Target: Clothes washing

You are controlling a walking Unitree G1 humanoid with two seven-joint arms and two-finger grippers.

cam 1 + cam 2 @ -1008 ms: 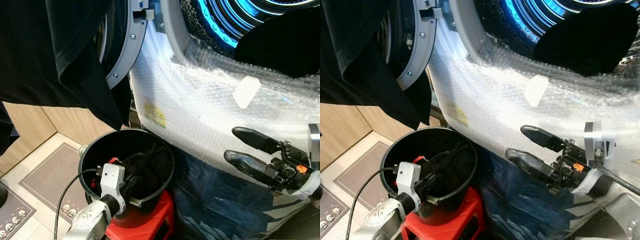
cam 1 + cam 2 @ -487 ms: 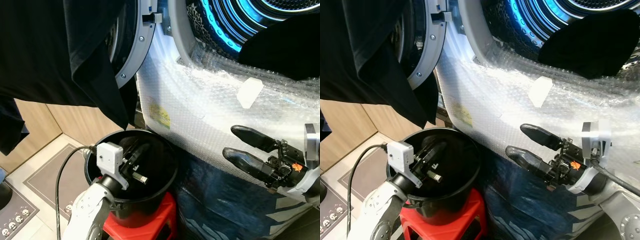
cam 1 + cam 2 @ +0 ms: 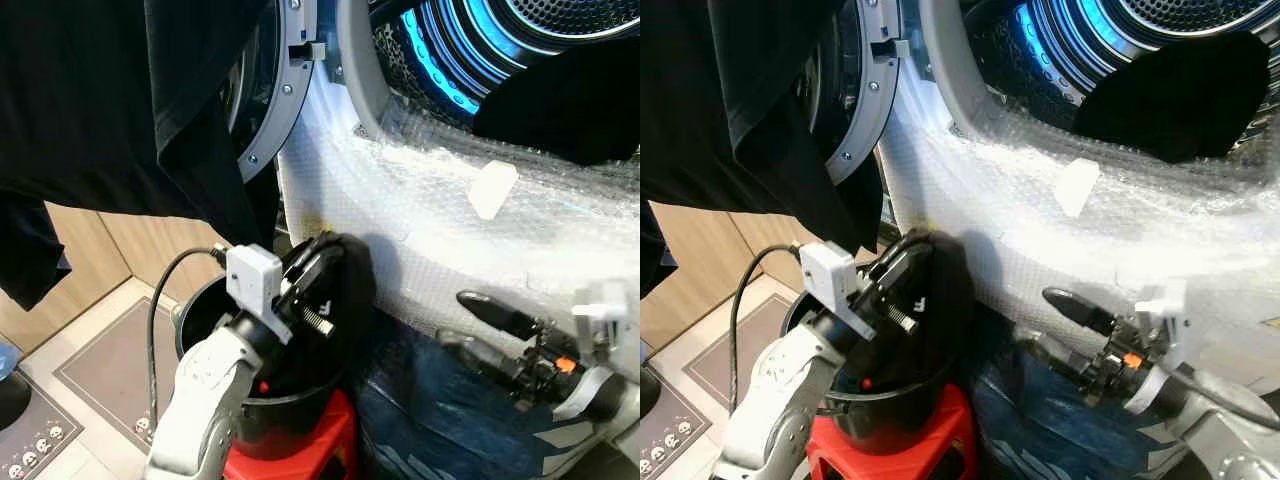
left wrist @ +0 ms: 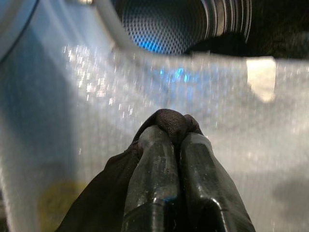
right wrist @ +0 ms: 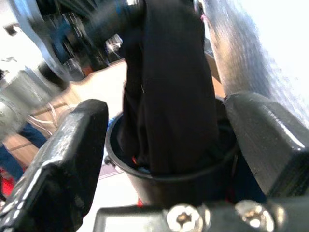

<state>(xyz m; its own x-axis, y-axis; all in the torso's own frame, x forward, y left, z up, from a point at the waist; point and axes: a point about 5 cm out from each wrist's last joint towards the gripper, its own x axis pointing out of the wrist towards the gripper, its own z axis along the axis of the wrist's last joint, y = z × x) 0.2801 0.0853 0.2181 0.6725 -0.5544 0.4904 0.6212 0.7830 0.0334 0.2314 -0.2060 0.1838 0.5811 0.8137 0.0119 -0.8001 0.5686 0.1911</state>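
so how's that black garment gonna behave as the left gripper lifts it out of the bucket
Probably floppy: the black garment hangs limp from the left gripper into the bucket. Likely light. Its trailing end may snag the rim.

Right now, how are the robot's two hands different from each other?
The left end effector is shut on a black garment and raised above the black bucket, lifting the cloth out. The right end effector is open and holds nothing. It sits lower, beside the bubble-wrapped washer front, its fingers pointing toward the bucket. Both have two long black fingers on a silver arm.
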